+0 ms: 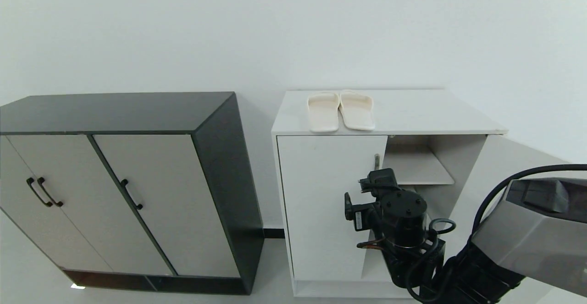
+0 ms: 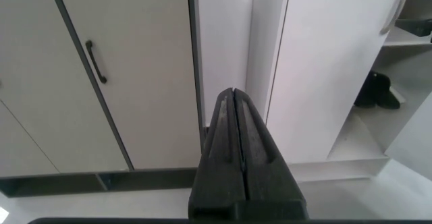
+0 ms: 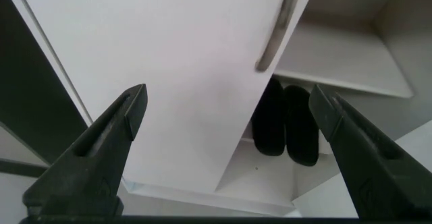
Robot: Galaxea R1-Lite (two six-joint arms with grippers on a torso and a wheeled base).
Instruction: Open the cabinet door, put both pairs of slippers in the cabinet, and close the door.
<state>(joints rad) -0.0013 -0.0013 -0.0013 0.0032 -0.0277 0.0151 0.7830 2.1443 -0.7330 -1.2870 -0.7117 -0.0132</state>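
A cream pair of slippers (image 1: 340,110) lies side by side on top of the white cabinet (image 1: 412,111). The cabinet's left door (image 1: 328,203) with its handle (image 1: 377,161) is closed, while the right half stands open with a shelf (image 1: 415,168) showing. A black pair of slippers (image 3: 287,123) rests on the cabinet's lower shelf, behind the door's edge (image 2: 378,92). My right gripper (image 3: 229,150) is open and empty, held low in front of the door near the handle (image 3: 277,28). My left gripper (image 2: 233,99) is shut and empty, facing the gap between the two cabinets.
A dark cabinet (image 1: 114,111) with closed pale doors and black handles (image 1: 131,194) stands left of the white one, a narrow gap between them. A plain wall runs behind both. Bare floor (image 1: 27,272) lies in front.
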